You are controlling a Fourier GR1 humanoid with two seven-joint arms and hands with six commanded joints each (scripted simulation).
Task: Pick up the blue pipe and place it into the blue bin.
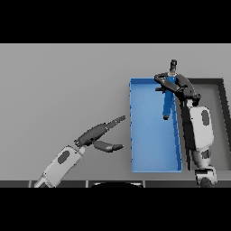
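The blue pipe [168, 100] is a long blue tube with dark ends. It is held nearly level over the far right part of the blue bin [151, 149]. My right hand [179, 85] is shut on its far part, fingers curled round it, above the bin's right wall. The pipe's near end sits over the bin's floor; I cannot tell whether it touches. My left hand [100, 133] rests open over the table left of the bin, fingers pointing toward it.
A dark tray [219, 108] with a black rim lies to the right of the blue bin, partly behind my right arm. Bare grey table stretches to the left and far side.
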